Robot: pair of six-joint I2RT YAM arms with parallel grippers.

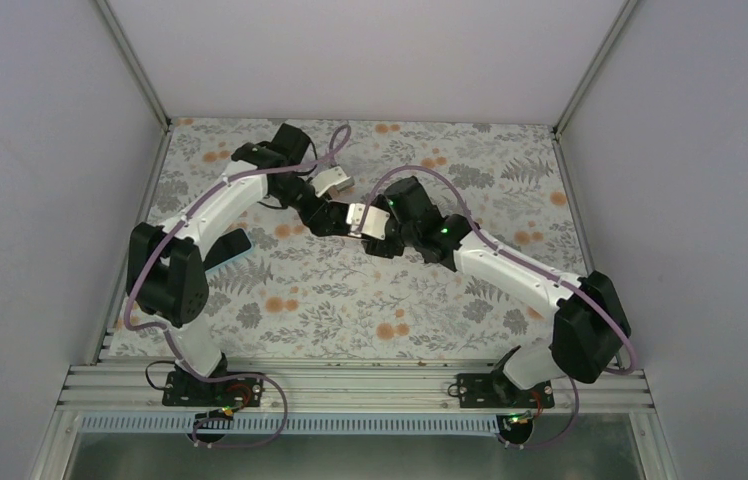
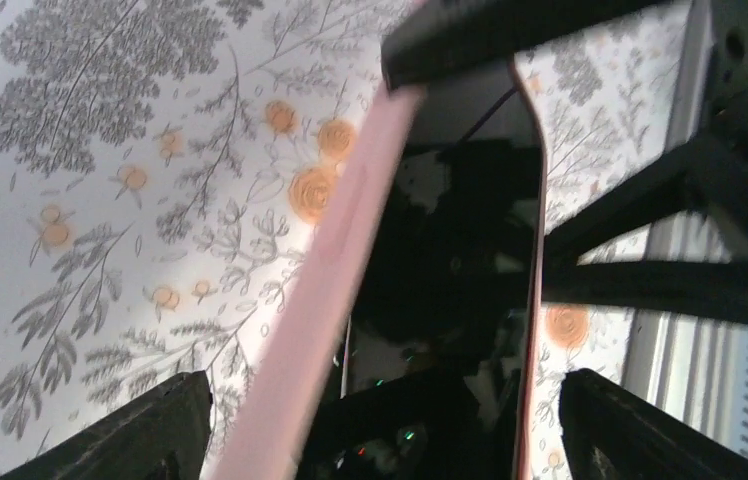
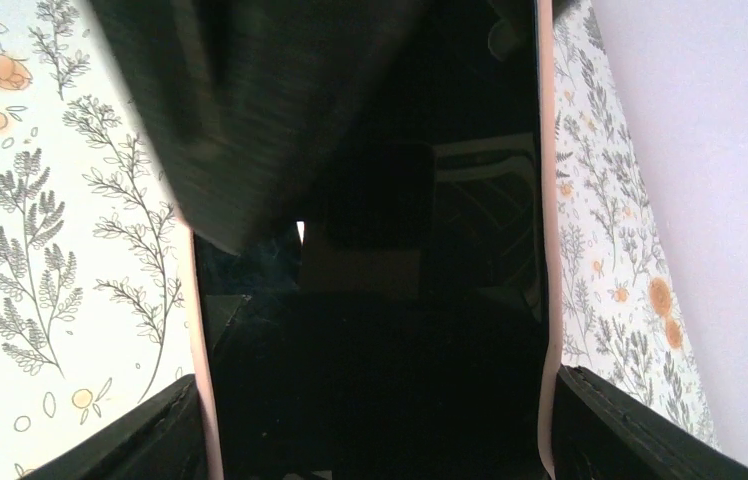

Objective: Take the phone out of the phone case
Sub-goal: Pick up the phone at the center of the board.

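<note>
Mid-table: right gripper clamps case; left gripper apart around it. Phone likely stiff, slick; case pliable, peel corner.

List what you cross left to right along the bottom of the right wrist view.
Floral-print tablecloth → black finger → pink phone case's left rim → glossy black phone screen → case's right rim → second black finger → tablecloth again → pale lilac wall.
</note>
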